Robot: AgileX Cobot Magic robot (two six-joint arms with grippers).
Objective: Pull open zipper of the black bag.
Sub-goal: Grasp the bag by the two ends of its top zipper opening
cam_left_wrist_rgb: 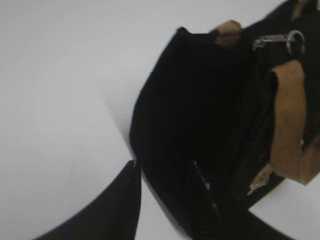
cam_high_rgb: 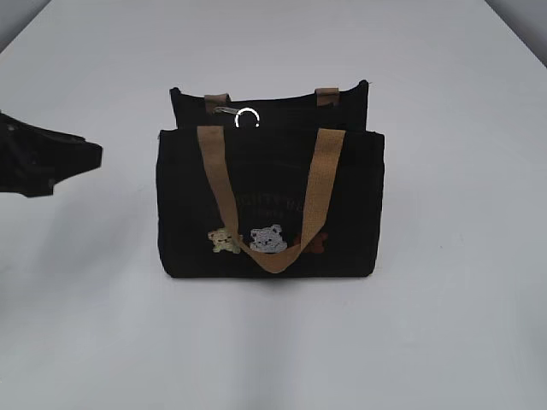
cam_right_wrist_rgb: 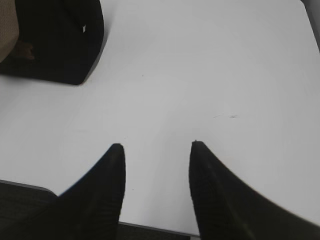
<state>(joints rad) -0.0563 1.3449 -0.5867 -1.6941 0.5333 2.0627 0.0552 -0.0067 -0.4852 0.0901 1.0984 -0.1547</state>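
The black bag (cam_high_rgb: 269, 205) stands upright mid-table, its tan handles and small bear patches (cam_high_rgb: 267, 239) facing the camera. Its zipper pull (cam_high_rgb: 226, 111), silver with a ring, lies on the top near the left end, and the pull (cam_left_wrist_rgb: 272, 41) also shows in the left wrist view. My left gripper (cam_high_rgb: 85, 156) hovers left of the bag with a gap between them. Its fingers are open, pointing at the bag's end wall (cam_left_wrist_rgb: 190, 110), and hold nothing. My right gripper (cam_right_wrist_rgb: 156, 146) is open over bare table, right of the bag's corner (cam_right_wrist_rgb: 60, 45); the exterior view does not show it.
The white table (cam_high_rgb: 461, 325) stretches around the bag on all sides. Its near edge (cam_right_wrist_rgb: 150, 227) runs just under my right fingers. One tan handle (cam_left_wrist_rgb: 290, 125) droops over the bag's front.
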